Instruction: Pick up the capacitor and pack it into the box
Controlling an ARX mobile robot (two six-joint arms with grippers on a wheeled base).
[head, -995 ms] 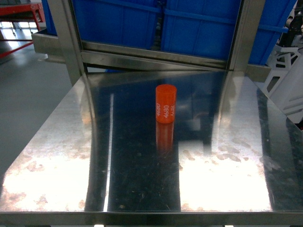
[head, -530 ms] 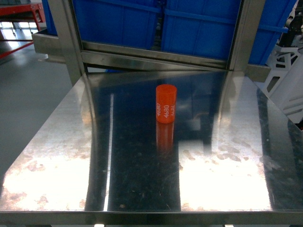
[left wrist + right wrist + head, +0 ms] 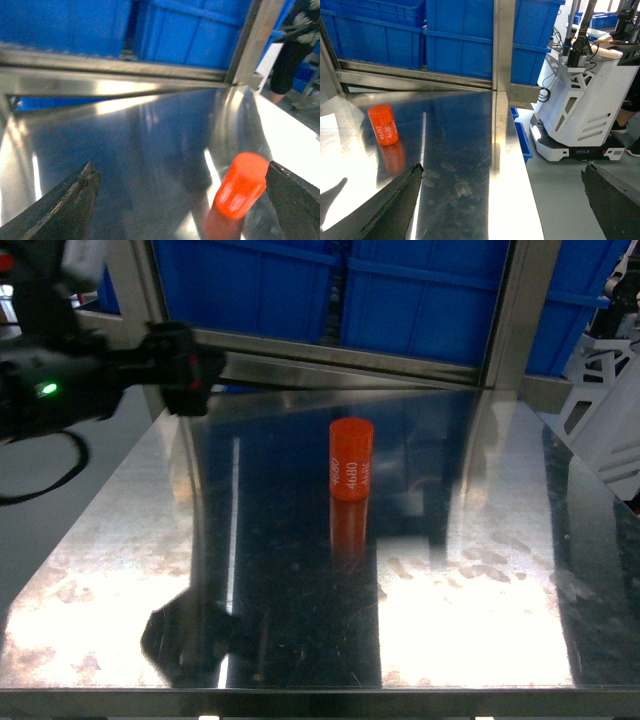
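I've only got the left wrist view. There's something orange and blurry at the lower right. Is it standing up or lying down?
Observer: Standing up. The head view shows the capacitor on end on the steel table, with white print down its side.
Operator: Is the box anywhere?
Observer: No pink box shows in any view. Only blue bins stand behind the table.
Operator: What about the right arm?
Observer: The right end effector is open near the table's right edge. Its camera shows the capacitor well off to its left.
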